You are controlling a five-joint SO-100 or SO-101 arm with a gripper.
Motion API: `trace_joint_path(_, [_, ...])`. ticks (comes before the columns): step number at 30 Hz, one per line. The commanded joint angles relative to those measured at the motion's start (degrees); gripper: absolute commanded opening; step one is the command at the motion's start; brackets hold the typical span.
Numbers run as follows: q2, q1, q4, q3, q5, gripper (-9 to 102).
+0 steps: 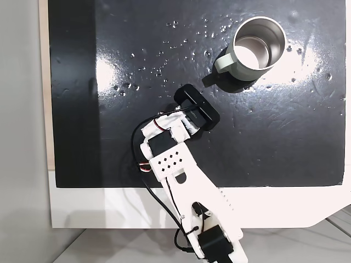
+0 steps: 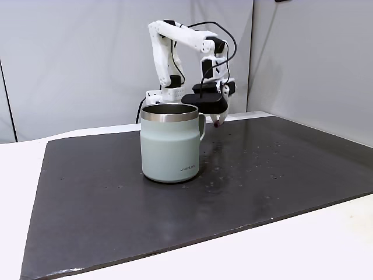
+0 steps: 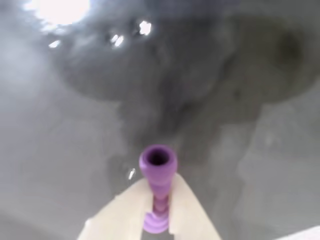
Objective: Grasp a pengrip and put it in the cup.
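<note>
So the grab part looks done. In the wrist view the gripper has its two pale fingers pinched onto the pengrip, the little lilac ridged tube poking out past the fingertips with its open end facing the camera. It's clamped around the middle, not just resting there.

From the side fixed view the gripper hangs above the black mat, clear of the surface, with a tiny pinkish bit of the pengrip showing at the tip. So it's lifted, not still on the table.

What's left is the carry and the drop. In the top-down fixed view the gripper's black head sits near the middle of the mat, and the cup is off toward 1 o'clock from it, close but apart, stubby handle pointing back at the arm. The steel inside of the cup looks empty from above.

I'd call it about halfway: it needs to swing over the rim and let go. The tube is tiny next to that mug opening, so aiming shouldn't be hard.
</note>
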Motion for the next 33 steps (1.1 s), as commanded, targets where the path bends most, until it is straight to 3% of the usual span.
trace_joint_path(1, [8.3,3.7,7.5,-6.5,-2.3,0])
trace_joint_path(7, [14.4,17.1,16.3,-11.4,-12.4,0])
trace_joint_path(16, [7.2,38.4,16.0,-24.3,-26.7,0])
trace_joint_path(33, [-19.5,43.5,16.5,-64.2,-26.3,0])
